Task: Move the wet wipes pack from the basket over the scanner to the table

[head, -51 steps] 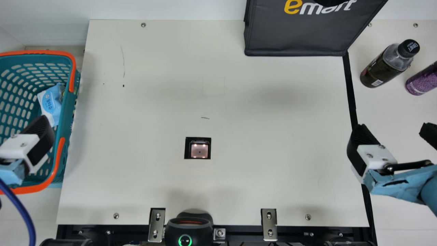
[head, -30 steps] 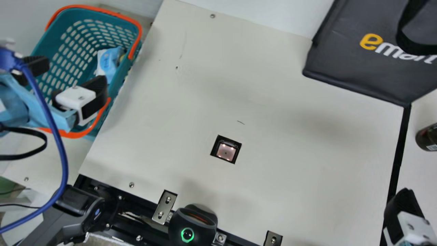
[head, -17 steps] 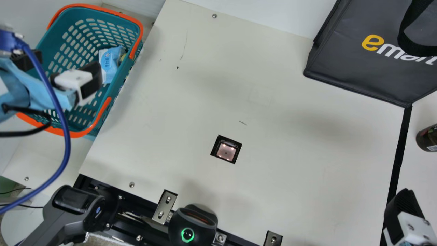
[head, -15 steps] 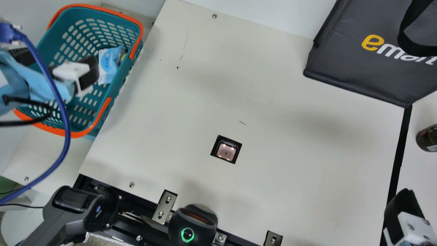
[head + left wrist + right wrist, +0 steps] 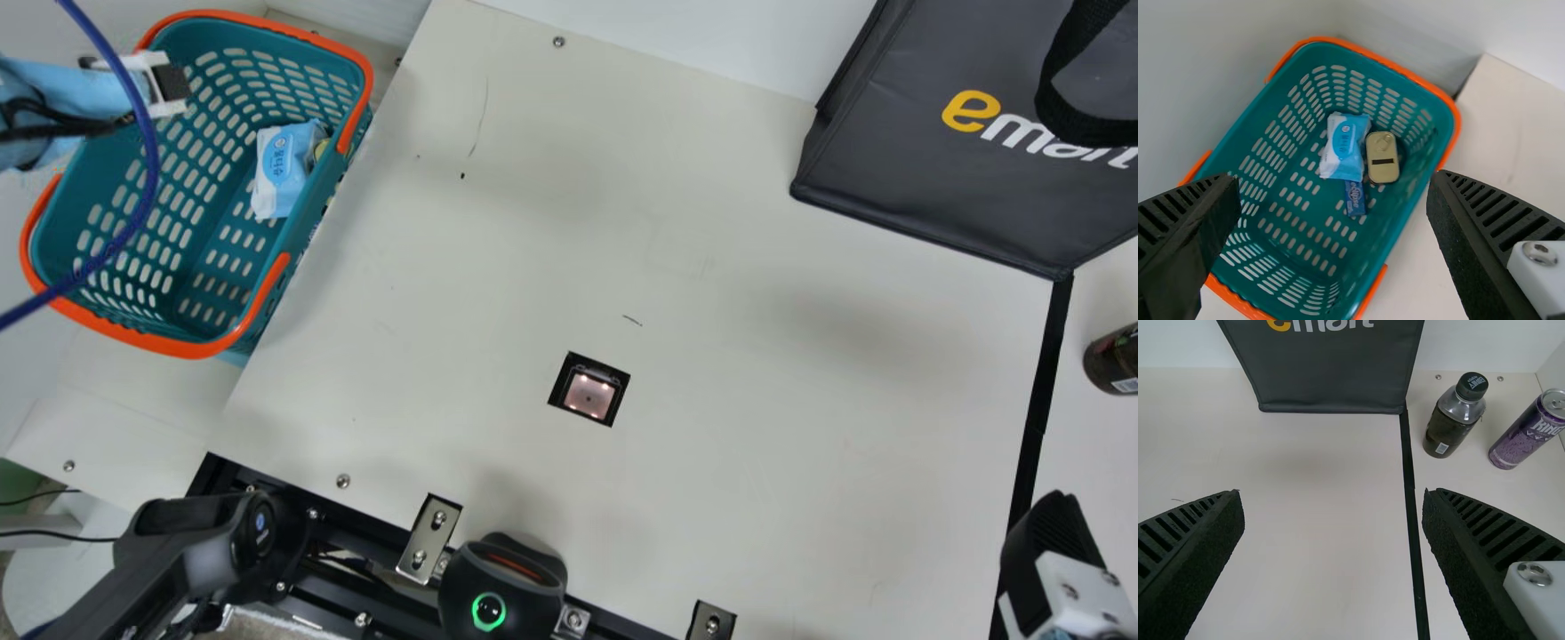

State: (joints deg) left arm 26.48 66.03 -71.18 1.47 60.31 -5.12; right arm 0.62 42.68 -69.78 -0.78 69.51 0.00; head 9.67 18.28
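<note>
1. First, note the black unit (image 5: 502, 587) at the near edge of the counter (image 5: 756, 444); its clamp-like position there presumably leaves the work area free.
2. Right fingers (image 5: 1471, 567): spread wide, gripping nothing, and held over the counter's right side. This appears to be a standby position, clear of the transfer path.
3. Scanner (image 5: 589, 395): lit window set into the counter, probably so that a pack can be read from below in passing.
4. Left fingers (image 5: 1471, 247): wide apart, with nothing between them, above the basket (image 5: 1411, 200). This width should admit the pack on descent.
5. Wet wipes pack (image 5: 1343, 150): inside the basket, towards its far end, beside a gold tin (image 5: 1383, 160) and a blue packet (image 5: 1355, 198). Grip it clear of both neighbours; the soft wrapper may fold.
6. Dark bag (image 5: 933, 178): at the counter's far side, likely kept back for later packing.
</note>
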